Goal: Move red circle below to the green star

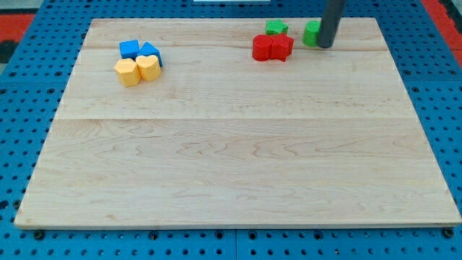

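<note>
Two red blocks lie side by side near the view's top right: the left one looks like the red circle, the right one is a red block of unclear shape. The green star sits just above them, touching or nearly so. A second green block lies to the right. My tip stands against the right side of that green block, to the right of the red blocks.
Two blue blocks and two yellow blocks cluster at the view's top left. The wooden board lies on a blue pegboard.
</note>
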Controlling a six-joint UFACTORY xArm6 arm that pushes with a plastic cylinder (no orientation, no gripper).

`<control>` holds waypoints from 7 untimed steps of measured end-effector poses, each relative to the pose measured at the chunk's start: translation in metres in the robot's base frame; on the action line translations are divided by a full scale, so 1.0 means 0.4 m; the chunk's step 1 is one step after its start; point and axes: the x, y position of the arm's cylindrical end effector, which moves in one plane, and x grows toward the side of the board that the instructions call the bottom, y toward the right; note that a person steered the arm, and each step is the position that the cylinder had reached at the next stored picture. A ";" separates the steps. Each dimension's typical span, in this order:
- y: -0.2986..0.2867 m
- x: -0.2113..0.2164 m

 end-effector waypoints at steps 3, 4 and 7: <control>-0.132 -0.009; -0.206 -0.031; -0.149 0.081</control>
